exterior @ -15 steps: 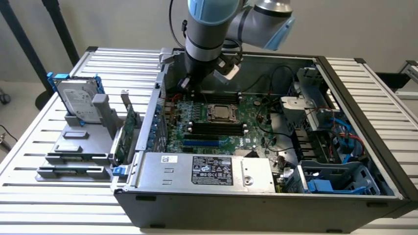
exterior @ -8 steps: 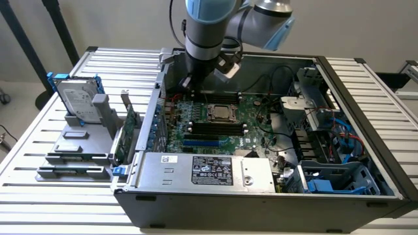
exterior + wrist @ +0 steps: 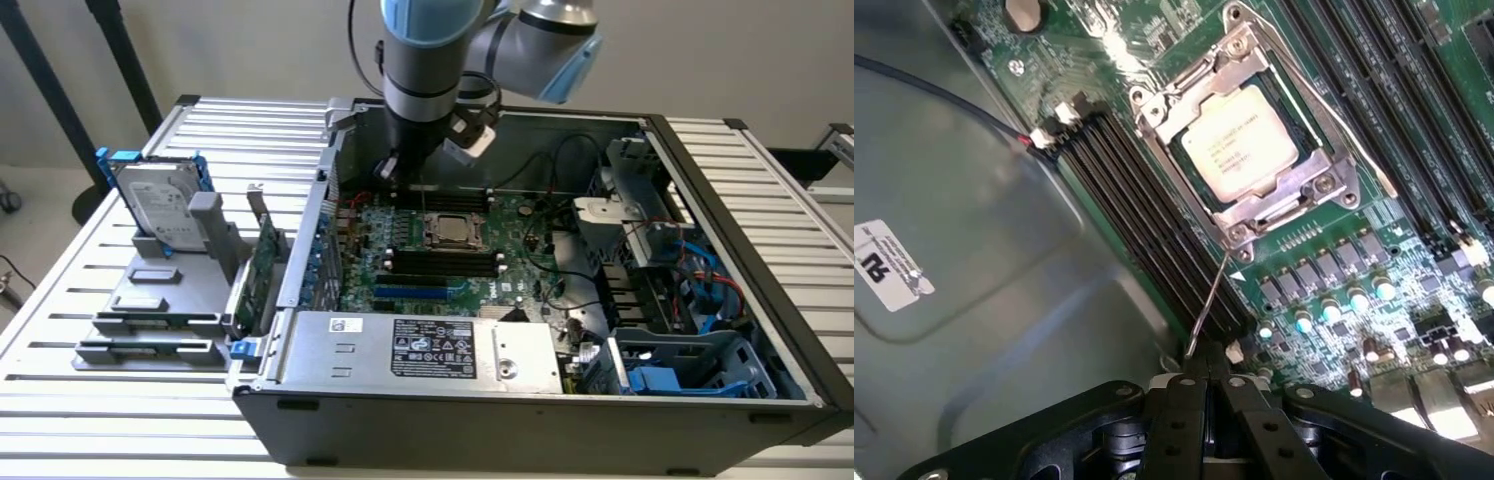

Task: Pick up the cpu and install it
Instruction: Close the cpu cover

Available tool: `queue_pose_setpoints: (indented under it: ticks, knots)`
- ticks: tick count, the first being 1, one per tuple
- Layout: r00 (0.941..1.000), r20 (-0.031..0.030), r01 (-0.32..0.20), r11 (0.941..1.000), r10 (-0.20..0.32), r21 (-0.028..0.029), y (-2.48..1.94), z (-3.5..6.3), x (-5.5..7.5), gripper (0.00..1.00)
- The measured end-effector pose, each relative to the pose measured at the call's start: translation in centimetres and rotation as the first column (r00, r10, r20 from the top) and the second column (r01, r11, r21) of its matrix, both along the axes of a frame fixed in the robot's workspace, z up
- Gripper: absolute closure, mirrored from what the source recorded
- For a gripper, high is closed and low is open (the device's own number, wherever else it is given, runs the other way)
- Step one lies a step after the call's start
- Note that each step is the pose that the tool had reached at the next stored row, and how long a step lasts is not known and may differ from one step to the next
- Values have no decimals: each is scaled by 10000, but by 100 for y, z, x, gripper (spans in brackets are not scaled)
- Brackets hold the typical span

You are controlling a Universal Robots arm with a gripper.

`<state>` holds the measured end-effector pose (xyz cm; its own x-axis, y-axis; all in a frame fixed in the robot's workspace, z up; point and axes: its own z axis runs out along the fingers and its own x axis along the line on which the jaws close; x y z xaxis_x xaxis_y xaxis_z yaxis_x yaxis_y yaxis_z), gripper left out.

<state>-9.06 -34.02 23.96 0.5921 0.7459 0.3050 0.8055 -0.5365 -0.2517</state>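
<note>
Sitting in its socket [image 3: 1294, 203], the cpu [image 3: 1239, 148] bears print too small to read, claw [image 3: 1199, 380] pressed together nearby

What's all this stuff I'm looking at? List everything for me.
case: one, dark grey, open, on the slatted table
board: one, green, inside the case
cpu: one, silver, seated mid-board
memory slots: several, black, either side of the cpu
power supply: one, silver, at the case's near edge
hard drive: one, silver and blue, on a grey stand, exterior view's left
cards: green, upright beside the case; count unclear
arm: one, grey and blue, reaching into the case
hand: one, black, shut, over the board near the cpu
</note>
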Motion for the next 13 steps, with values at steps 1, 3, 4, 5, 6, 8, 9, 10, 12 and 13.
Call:
queue_pose_setpoints:
  ticks: [1,3,4,5,6,8,9,10,12,13]
  knots:
    - [10000,64,0,10000,0,-9,1,0,12,89]
    - [9998,193,1,10000,0,-30,3,0,40,89]
    - [9997,259,1,10000,0,-43,3,0,57,89]
    - [9995,325,0,10000,1,-56,3,0,75,89]
    - [9993,387,1,10000,2,-69,4,-1,95,89]
    - [9988,499,2,9999,3,-106,4,-1,140,89]
    - [9985,546,2,9999,5,-130,4,-1,162,89]
    - [9983,587,3,9999,6,-161,4,-1,183,89]
    - [9978,657,7,9996,11,-285,5,-7,207,89]
    - [9977,678,8,9993,18,-380,5,-10,209,89]
